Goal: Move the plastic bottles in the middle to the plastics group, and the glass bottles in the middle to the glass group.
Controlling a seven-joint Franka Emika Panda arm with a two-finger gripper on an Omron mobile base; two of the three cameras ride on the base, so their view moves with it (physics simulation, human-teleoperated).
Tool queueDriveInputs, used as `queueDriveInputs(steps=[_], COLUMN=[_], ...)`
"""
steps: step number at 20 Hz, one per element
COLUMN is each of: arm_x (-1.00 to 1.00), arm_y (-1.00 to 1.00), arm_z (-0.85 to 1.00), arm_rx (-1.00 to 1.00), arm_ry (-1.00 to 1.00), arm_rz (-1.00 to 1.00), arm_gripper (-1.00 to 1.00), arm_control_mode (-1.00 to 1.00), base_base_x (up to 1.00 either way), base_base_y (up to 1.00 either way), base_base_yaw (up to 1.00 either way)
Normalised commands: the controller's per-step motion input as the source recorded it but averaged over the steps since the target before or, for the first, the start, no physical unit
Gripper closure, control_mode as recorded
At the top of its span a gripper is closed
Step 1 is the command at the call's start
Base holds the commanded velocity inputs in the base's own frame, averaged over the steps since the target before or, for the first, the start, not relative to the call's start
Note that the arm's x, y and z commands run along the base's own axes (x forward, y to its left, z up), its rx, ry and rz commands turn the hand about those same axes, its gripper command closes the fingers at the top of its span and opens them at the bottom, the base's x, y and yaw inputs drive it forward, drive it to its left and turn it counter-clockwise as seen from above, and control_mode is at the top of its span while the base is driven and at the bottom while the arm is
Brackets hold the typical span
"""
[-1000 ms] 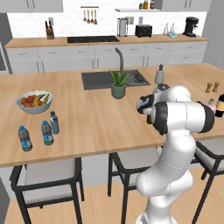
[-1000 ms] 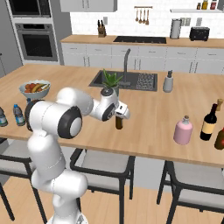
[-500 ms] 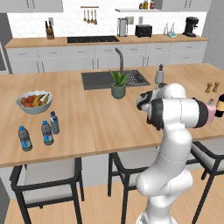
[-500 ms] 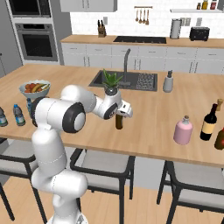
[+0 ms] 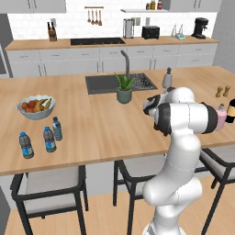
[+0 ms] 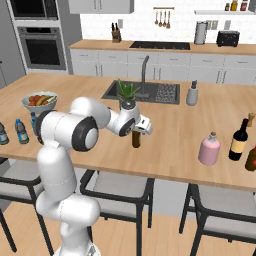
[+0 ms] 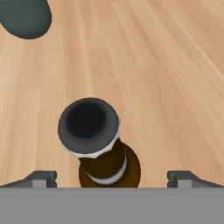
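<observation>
Hand view: amber bottle (image 7: 94, 140) seen from straight above, dark cap, upright on the wooden tabletop (image 7: 166, 78). Claw (image 7: 111, 177) is spread wide, one fingertip (image 7: 41, 177) on each side of the bottle, neither touching it. Nothing gripped. A dark round object sits at the top left corner, can't tell what.

Right base view: same amber bottle (image 6: 136, 138) stands near the tabletop's middle, toward the front edge, just below the claw (image 6: 140, 126), which hangs over its neck. Potted plant (image 6: 127, 97) is behind it, next to the sink (image 6: 150, 92). Grey soap dispenser (image 6: 192, 93) sits right of the sink.

Pink bottle (image 6: 209, 148) stands upright further right, near the front edge, well apart from the amber one. Dark wine bottle (image 6: 240, 140) is just right of it, plus another dark bottle (image 6: 251, 157) cut by the frame edge.

Left base view: three water bottles (image 5: 49, 139) clustered at the left front of the tabletop, all upright, fruit bowl (image 5: 36, 106) just behind them. Two pepper mills (image 5: 222, 91) at the far right. Pink bottle partly hidden behind the arm here.
</observation>
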Motion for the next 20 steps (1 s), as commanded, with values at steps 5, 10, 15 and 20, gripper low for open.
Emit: queueDriveInputs(steps=[5, 10, 15, 20], arm_x=[0.13, 0.02, 0.0, 0.0], arm_y=[0.0, 0.0, 0.0, 0.0], arm_z=[-0.08, -0.02, 0.0, 0.0], arm_rx=[0.0, 0.0, 0.0, 0.0], arm_ry=[0.0, 0.0, 0.0, 0.0], arm_rz=[0.0, 0.0, 0.0, 0.0], arm_gripper=[-1.0, -1.0, 1.0, 1.0], arm_control_mode=[-1.0, -1.0, -1.0, -1.0], base_base_x=[0.0, 0.0, 0.0, 0.0], base_base_y=[0.0, 0.0, 0.0, 0.0], base_base_yaw=[0.0, 0.0, 0.0, 0.0])
